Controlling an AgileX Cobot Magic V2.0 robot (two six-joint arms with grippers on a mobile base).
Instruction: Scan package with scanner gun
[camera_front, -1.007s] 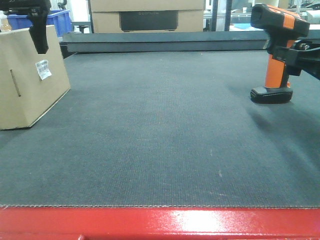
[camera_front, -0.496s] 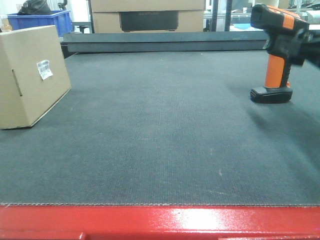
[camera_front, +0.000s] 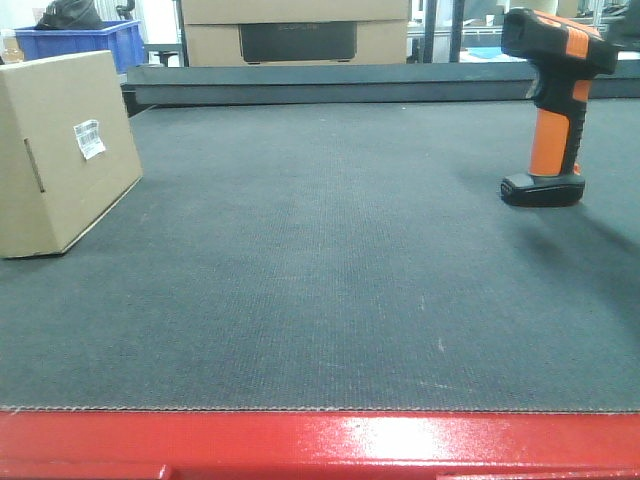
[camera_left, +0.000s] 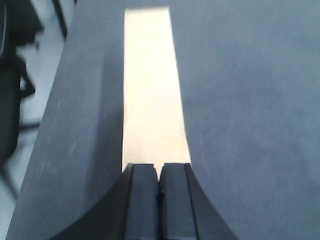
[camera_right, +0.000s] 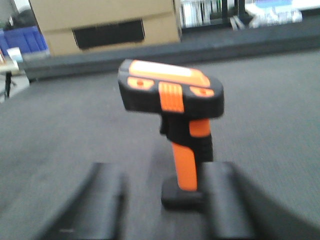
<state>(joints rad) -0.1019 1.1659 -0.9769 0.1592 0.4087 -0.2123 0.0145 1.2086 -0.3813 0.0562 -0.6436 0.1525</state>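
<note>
An orange and black scanner gun (camera_front: 552, 100) stands upright on its base at the right of the dark mat. It also shows in the right wrist view (camera_right: 176, 125). A cardboard package (camera_front: 62, 145) with a white barcode label (camera_front: 88, 138) sits at the left; its top shows in the left wrist view (camera_left: 152, 90). My left gripper (camera_left: 159, 172) is shut and empty, above the package. My right gripper (camera_right: 167, 200) is open, a short way back from the scanner, with its base between the blurred fingers. Only the tip of my right gripper shows in the front view.
A raised dark ledge (camera_front: 330, 82) runs along the back of the mat. Behind it stand a large cardboard box (camera_front: 295, 30) and a blue bin (camera_front: 85, 42). A red edge (camera_front: 320, 445) borders the front of the table.
My left gripper has lifted off the package and left the front view. My right gripper has let go of the scanner and drawn back to the edge of the front view. The scanner stays standing.
</note>
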